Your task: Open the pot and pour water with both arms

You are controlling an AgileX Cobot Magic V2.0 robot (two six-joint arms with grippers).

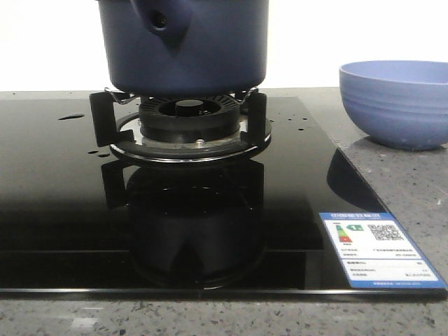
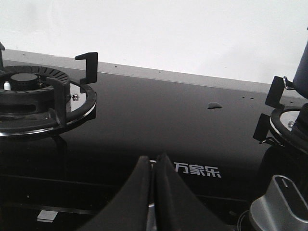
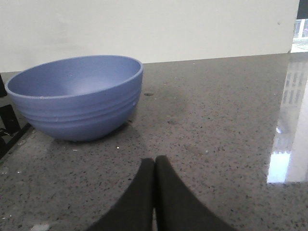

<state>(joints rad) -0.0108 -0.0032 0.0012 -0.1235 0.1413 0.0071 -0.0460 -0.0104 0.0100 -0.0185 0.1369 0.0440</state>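
The dark navy pot [image 1: 183,43] stands on the burner grate [image 1: 179,120] at the middle back of the black glass cooktop [image 1: 63,203]; its stubby handle socket [image 1: 162,21] faces the camera, and its top is cut off by the frame. A sliver of the pot [image 2: 301,72] shows in the left wrist view. My left gripper [image 2: 153,161] is shut and empty, low over the cooktop between the two burners. My right gripper [image 3: 154,161] is shut and empty over the grey stone counter [image 3: 216,120], a little short of the periwinkle ribbed bowl [image 3: 77,96].
The periwinkle bowl [image 1: 395,101] sits on the counter right of the cooktop. A second, bare burner [image 2: 33,94] lies to the left. A silver control knob [image 2: 279,207] is near the cooktop's front. Water drops [image 2: 214,105] dot the glass. An energy label [image 1: 378,248] is at the front right corner.
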